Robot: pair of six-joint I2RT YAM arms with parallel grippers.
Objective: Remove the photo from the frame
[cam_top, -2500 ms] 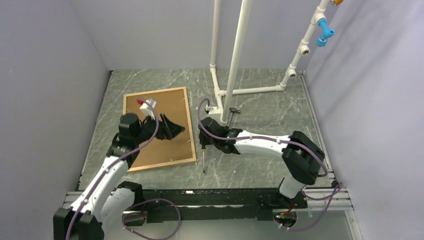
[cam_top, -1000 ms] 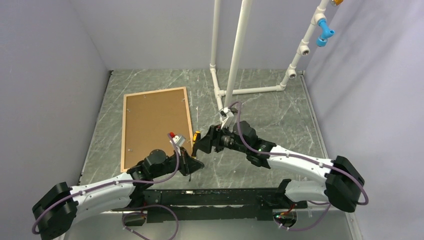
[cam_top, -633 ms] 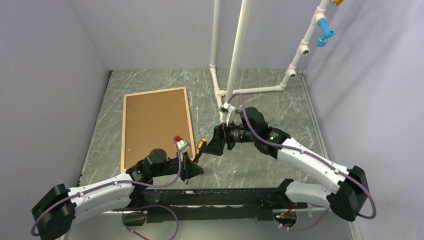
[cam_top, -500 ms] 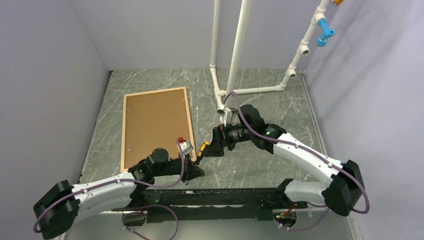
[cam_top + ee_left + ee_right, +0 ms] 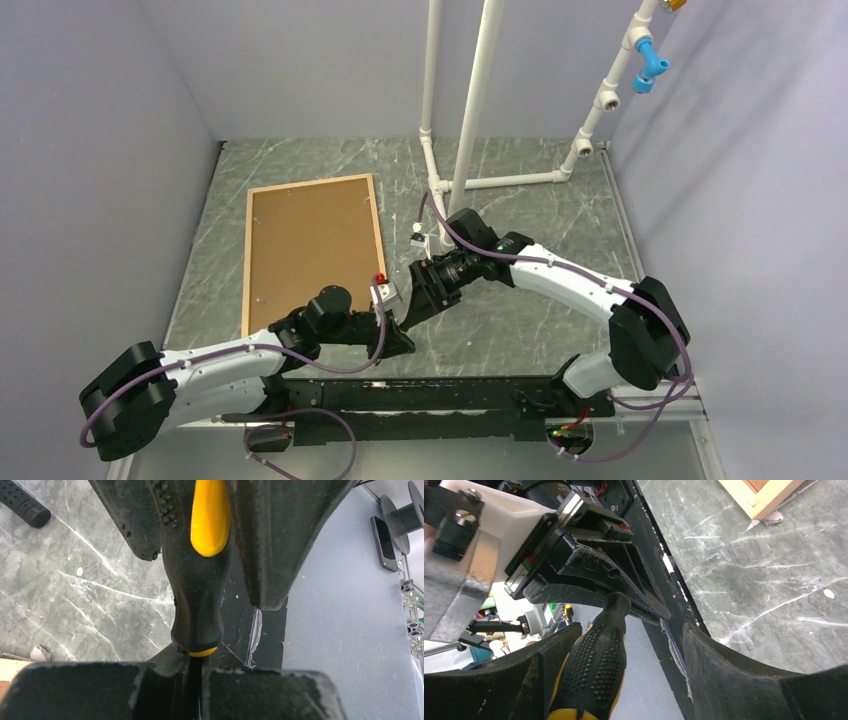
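- Frame of light natural wood, thin and rectangular (image 5: 377,235), lies flat on the grey-green marbled tabletop (image 5: 520,220) to the left of centre. Its back faces up and is filled by a plain brown backing board (image 5: 310,250).
- No photo shows in any view. It is judged to sit beneath that board, so the board has to come off first.
- As a paper print, the photo is likely very light, limp and easily creased or marked. Once bared it should be taken by an edge or corner and lifted gently, not pinched mid-sheet.
- The frame looks stiff but light, so it may slide on the smooth stone and want steadying at its rim. Small pale specks near the board's edges may be retaining tabs, but they are too small to tell.
- The left gripper (image 5: 195,675) is clamped on the shaft of a black-and-yellow-handled screwdriver (image 5: 197,595), just below the handle.
- The right gripper (image 5: 631,632) straddles the handle with its jaws apart. One finger (image 5: 524,680) lies against the handle and the other stands clear of it.
- Both grippers meet just off the frame's near right corner, with neither touching the frame.
- No brand, label or legible writing shows on the frame, the board or the tool.
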